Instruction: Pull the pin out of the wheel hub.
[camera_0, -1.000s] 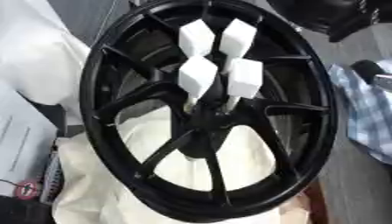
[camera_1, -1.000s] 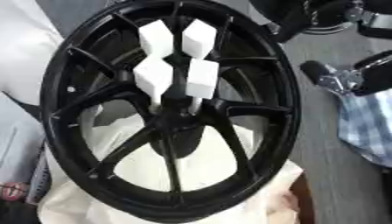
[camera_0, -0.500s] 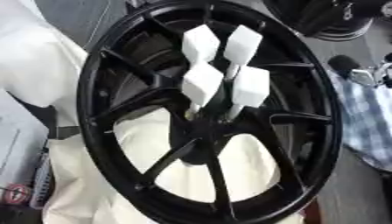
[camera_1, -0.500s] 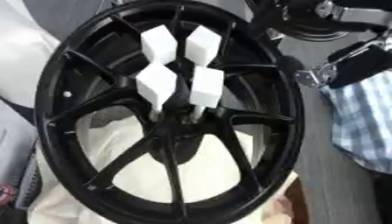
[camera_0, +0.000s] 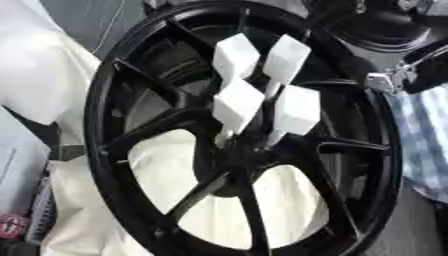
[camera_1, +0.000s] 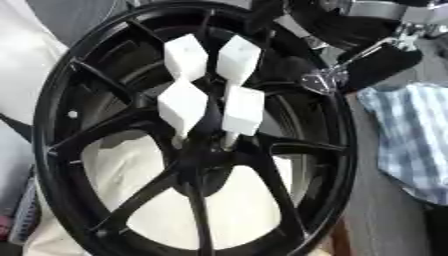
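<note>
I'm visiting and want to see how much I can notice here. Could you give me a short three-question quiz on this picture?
1. True or false: four white block-headed pins stand in the hub of the black wheel.
2. Which of the robot's hands is coming in towards the wheel? A) left B) right C) both
3. Fill in: the wheel rests on a ____-coloured cloth.

Key: 1 true. 2 B, at the upper right edge, not yet touching any pin. 3 cream.
</note>
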